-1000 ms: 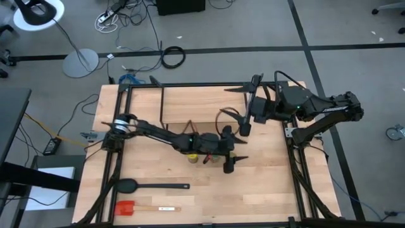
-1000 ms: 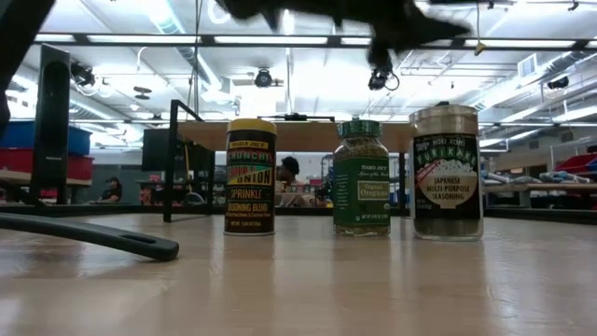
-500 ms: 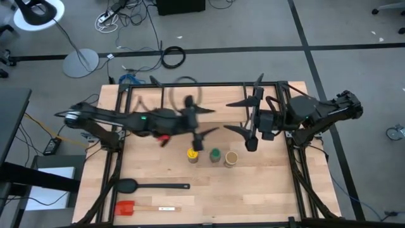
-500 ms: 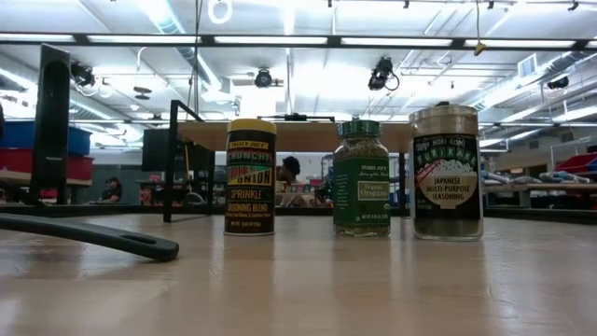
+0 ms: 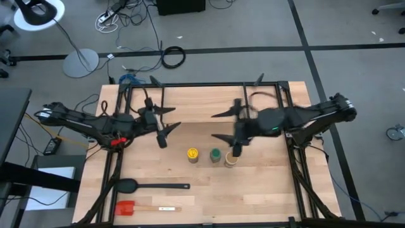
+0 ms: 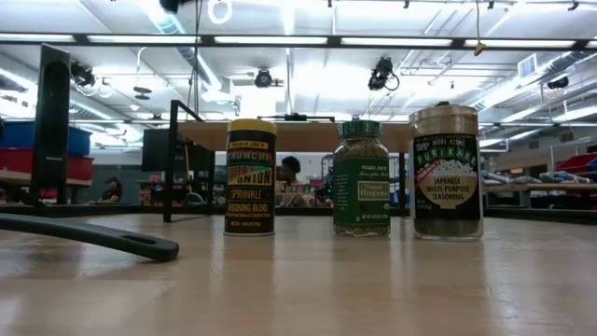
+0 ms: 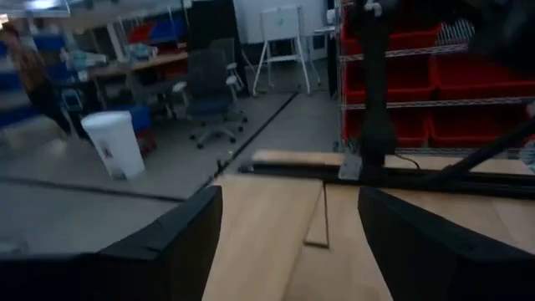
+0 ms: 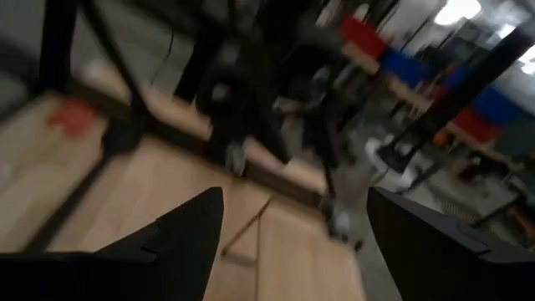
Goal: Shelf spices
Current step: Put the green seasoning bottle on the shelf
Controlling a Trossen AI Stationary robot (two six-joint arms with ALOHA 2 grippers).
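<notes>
Plainly, 3 spices [image 6: 361, 177] read "Trader Joe's" – "Japanese Multi-Purpose Seasoning" rightmost – left gripper [image 5: 161, 130] and right gripper [image 5: 226, 133] both released.

Three spice jars upright in a row on a light wooden tabletop [image 6: 298, 280], the right two close together. Leftmost: tall dark jar with yellow lid [image 6: 251, 176], label reading "crunchy onion sprinkle". Middle: shorter glass jar with green lid [image 6: 361, 178], filled with green flakes. Rightmost: wide jar with tan top [image 6: 447, 173], label reading "Japanese multi-purpose seasoning". Black spoon handle [image 6: 89, 235] lying across the tabletop at left. Behind the jars, a thin black metal frame [image 6: 182, 159] carrying a light-wood board, possibly the shelf. Beyond, a workshop under bright ceiling lights, with a person partly visible between the first two jars.
</notes>
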